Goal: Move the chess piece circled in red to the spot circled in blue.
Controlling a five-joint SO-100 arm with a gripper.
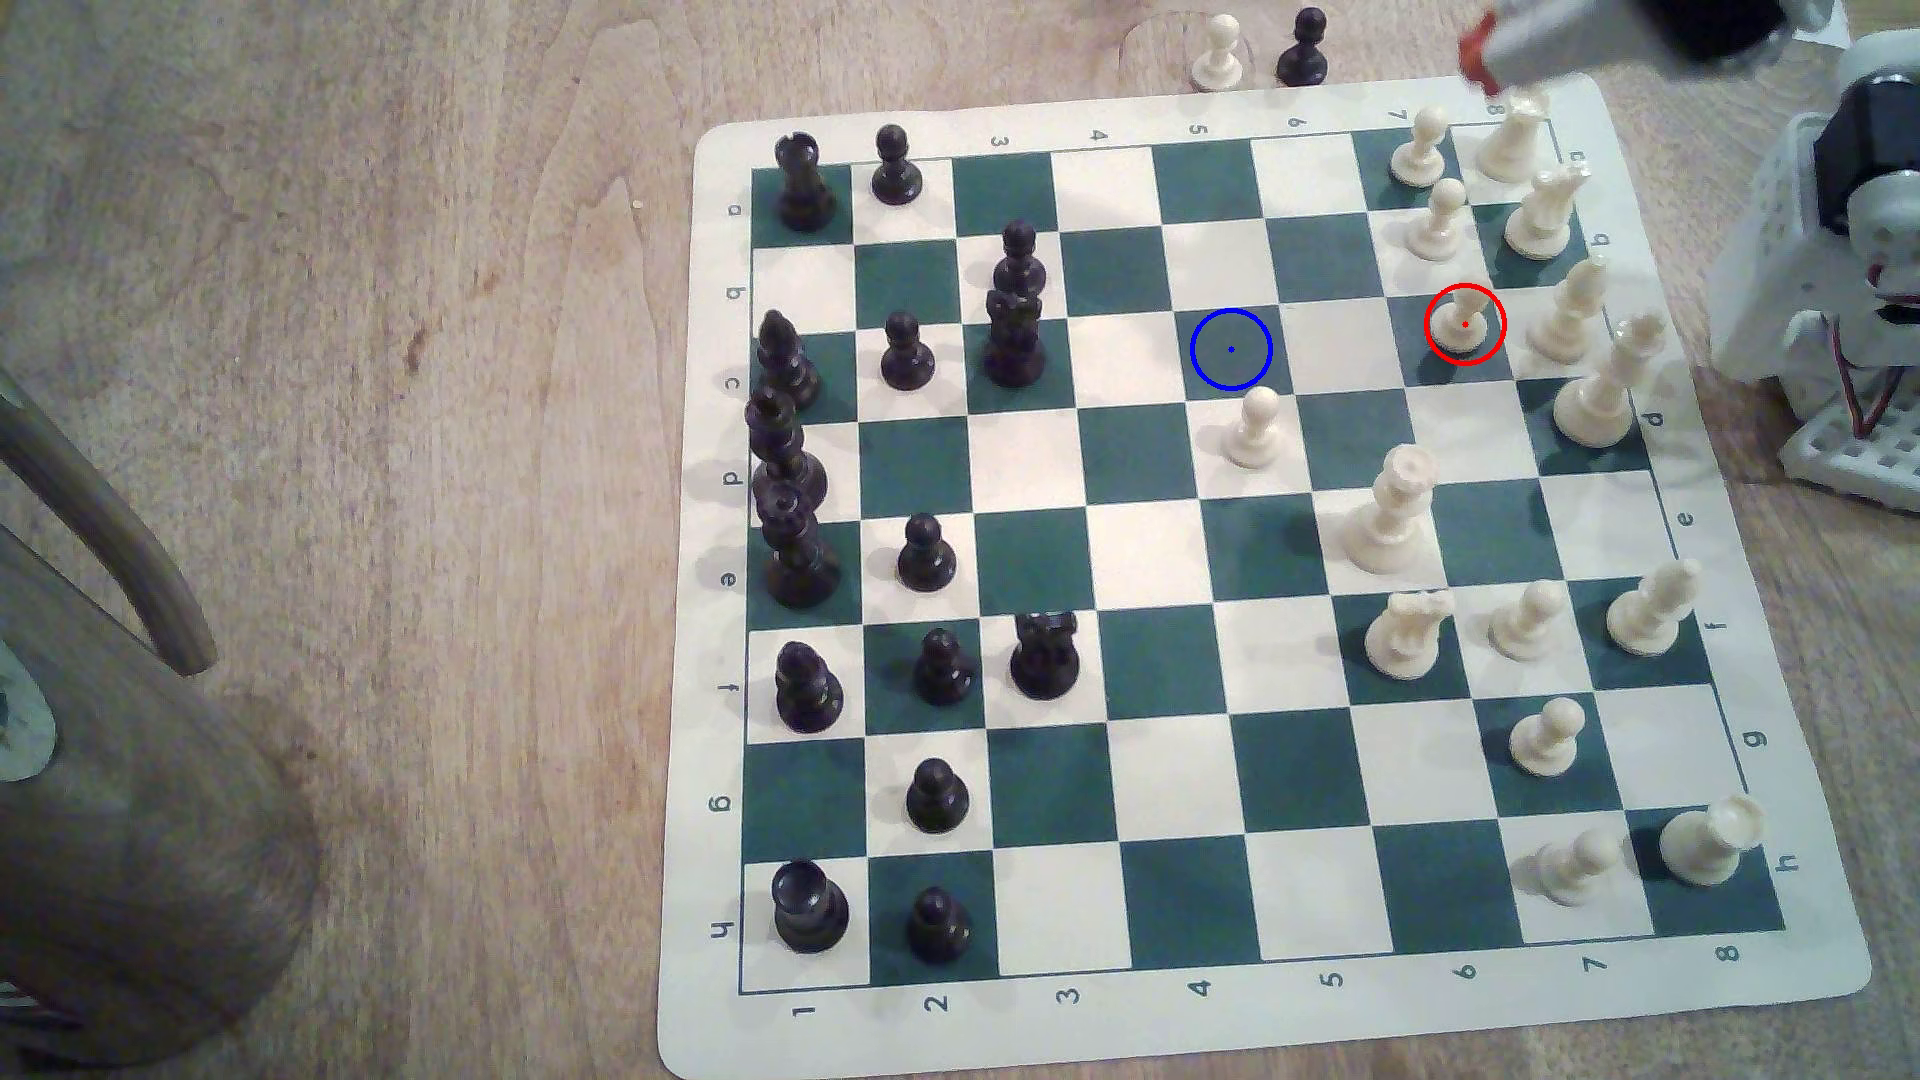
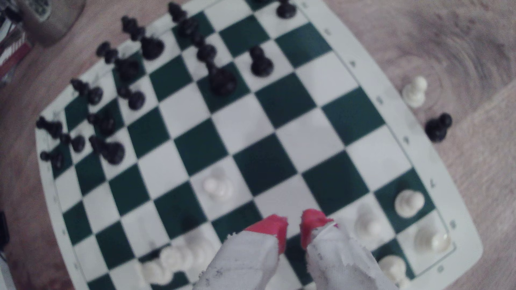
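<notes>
Chess mat (image 1: 1039, 1038) flat on wooden surface (image 1: 416, 312). Red-ringed cream pawn (image 1: 1463, 322) upright on dark green square near mat's edge on the exterior view's right, beside row of taller cream pieces. Blue-ringed green square (image 1: 1231, 350) bare, two squares from that pawn toward the exterior view's left, same row. Second cream pawn (image 1: 1255, 428) just beside blue ring, on adjoining white square. Tool (image 2: 293, 227) above mat, red-tipped fingers (image 2: 272, 226) narrowly parted, nothing between them; in the exterior view, tool (image 1: 1481, 52) blurred over mat's far corner, apart from ringed pawn. Spare cream pawn (image 1: 1218, 54) and black pawn (image 1: 1304, 50) off mat, on surface beyond far edge.
</notes>
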